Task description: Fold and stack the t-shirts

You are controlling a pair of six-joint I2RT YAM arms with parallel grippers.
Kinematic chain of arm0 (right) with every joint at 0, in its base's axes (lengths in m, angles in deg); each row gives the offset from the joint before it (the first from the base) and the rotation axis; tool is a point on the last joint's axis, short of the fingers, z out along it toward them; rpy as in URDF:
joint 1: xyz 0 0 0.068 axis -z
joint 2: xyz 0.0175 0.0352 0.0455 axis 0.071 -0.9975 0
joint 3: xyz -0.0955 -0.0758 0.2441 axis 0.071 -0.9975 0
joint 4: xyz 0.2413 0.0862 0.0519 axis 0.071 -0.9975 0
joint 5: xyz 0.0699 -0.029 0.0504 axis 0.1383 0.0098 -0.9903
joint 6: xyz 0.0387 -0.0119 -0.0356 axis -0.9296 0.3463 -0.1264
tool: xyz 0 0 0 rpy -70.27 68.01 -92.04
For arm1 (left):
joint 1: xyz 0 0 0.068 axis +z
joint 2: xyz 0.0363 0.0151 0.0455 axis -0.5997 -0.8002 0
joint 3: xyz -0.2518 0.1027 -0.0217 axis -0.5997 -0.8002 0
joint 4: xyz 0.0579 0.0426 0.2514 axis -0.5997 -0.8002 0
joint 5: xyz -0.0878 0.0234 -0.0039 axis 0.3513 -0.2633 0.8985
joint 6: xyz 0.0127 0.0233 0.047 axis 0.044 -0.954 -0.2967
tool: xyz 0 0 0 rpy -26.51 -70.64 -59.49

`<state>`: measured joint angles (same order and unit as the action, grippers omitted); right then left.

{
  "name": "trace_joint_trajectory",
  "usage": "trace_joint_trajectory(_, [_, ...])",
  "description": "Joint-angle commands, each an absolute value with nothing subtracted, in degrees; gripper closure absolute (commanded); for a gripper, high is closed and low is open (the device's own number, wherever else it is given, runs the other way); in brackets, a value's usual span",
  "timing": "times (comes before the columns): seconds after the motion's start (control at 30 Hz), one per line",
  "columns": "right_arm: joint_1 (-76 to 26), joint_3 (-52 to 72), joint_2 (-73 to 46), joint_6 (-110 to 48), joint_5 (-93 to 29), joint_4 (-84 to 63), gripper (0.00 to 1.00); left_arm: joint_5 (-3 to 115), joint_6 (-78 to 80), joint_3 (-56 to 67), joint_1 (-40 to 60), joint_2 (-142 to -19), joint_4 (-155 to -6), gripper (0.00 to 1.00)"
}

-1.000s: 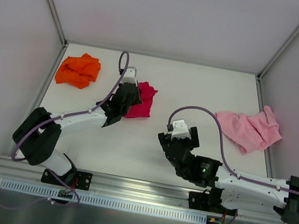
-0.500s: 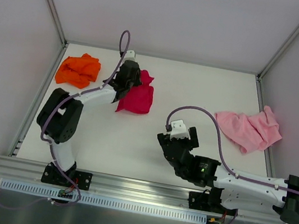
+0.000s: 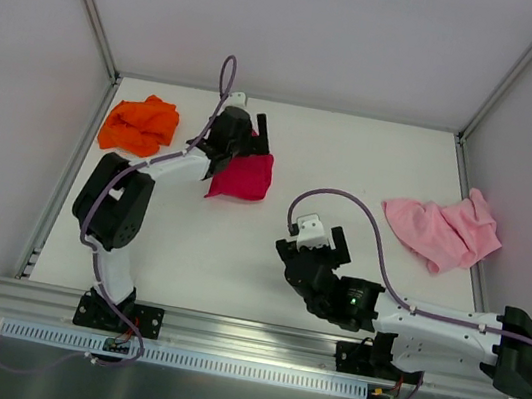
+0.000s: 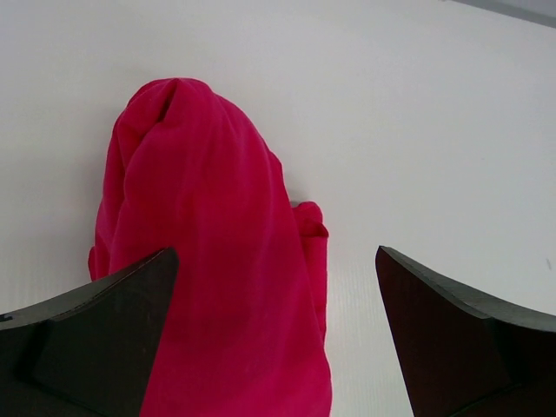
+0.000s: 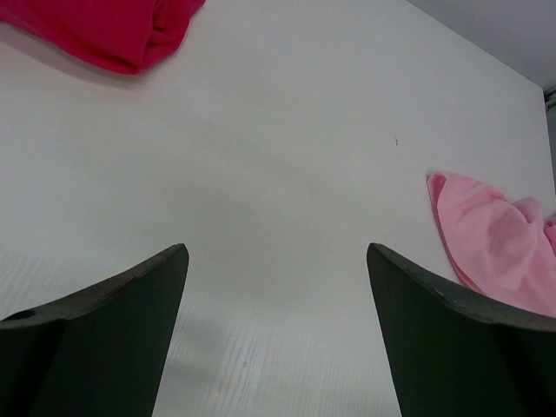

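Left gripper (image 3: pixel 242 143), jaws spread wide, hangs over the crimson t-shirt (image 3: pixel 246 178) at upper centre; right gripper (image 3: pixel 311 247), lower centre, also released

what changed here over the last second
The left pincer moved toward the far edge, then opened and let go of the crimson t-shirt, which shifted slightly and now lies bunched beneath it. The orange t-shirt, the pink t-shirt and the open right pincer stayed roughly as they were.

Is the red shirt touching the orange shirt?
Apart. The top view shows the red shirt and the orange shirt lying as separate heaps, with a strip of bare white table between them.
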<state>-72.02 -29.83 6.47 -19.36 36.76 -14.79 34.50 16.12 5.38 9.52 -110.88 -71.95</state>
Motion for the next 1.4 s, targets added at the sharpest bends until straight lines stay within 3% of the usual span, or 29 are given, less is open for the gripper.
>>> trace_joint_trajectory(0.0, [-71.8, -27.4, 5.9, -20.1, 37.8, -13.5, 0.11, 37.0, 14.4, 2.6, 9.3, -102.5, -68.1, 0.01])
trace_joint_trajectory(0.23, [-71.8, -27.4, 5.6, -20.2, 37.1, -13.2, 0.11, 36.2, 15.7, -5.2, 9.0, -99.3, -64.6, 0.01])
trace_joint_trajectory(0.53, [-71.9, -28.3, 7.9, -20.1, 37.5, -13.6, 0.11, 39.1, 15.8, 0.3, 9.5, -109.8, -66.4, 0.01])
trace_joint_trajectory(1.0, [-71.9, -28.9, 9.2, -19.3, 37.8, -12.8, 0.11, 43.4, 20.1, -5.0, 11.0, -113.9, -63.9, 0.01])
trace_joint_trajectory(1.37, [-72.0, -28.7, 9.5, -19.8, 36.4, -13.4, 0.11, 46.9, 19.3, -12.1, 11.6, -102.6, -57.1, 0.01])
